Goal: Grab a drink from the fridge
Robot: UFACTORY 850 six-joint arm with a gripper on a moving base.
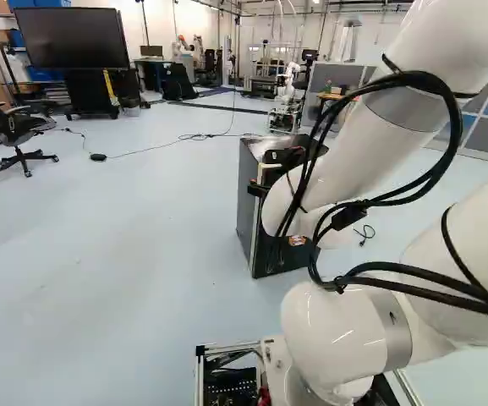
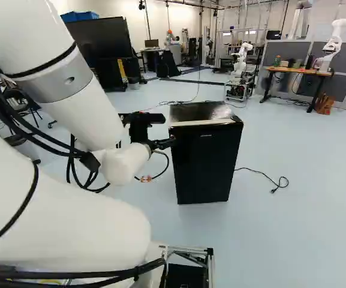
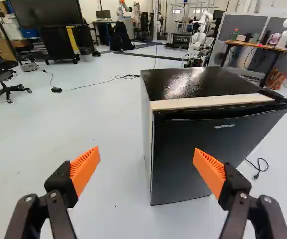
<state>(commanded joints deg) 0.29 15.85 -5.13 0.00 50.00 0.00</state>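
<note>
Robot gripper [image 3: 147,169] spread wide, nothing held between its two orange pads [image 3: 85,167]. Just beyond is one small black fridge [image 2: 205,153], its single door [image 3: 195,139] apparently closed. The drink is out of sight, presumably behind that door. In the wrist view, one pad overlaps the door and the other overlaps floor past its side; whether anything touches cannot be told. Opening the door looks like the next need, and several things could spoil it. No jutting handle shows, so the pads might slip on the smooth front or knock its edge if they come in off line. A hard pull could drag or tip the whole fridge instead of swinging the door. The black cables [image 1: 457,127] looped along the arm might snag on the opening door, and the base could run over the power cord [image 2: 259,174] on the floor. Counted outward: one gripper, two fingers, one fridge, one door, no drinks visible, one cord with its plug lying loose beside the fridge. Farther back: one wood-topped table [image 2: 298,71], one large dark screen [image 3: 46,12], one office chair [image 3: 3,74] near the side, another robot [image 2: 242,57] on a cart and another robot [image 2: 333,45] by the table.
</note>
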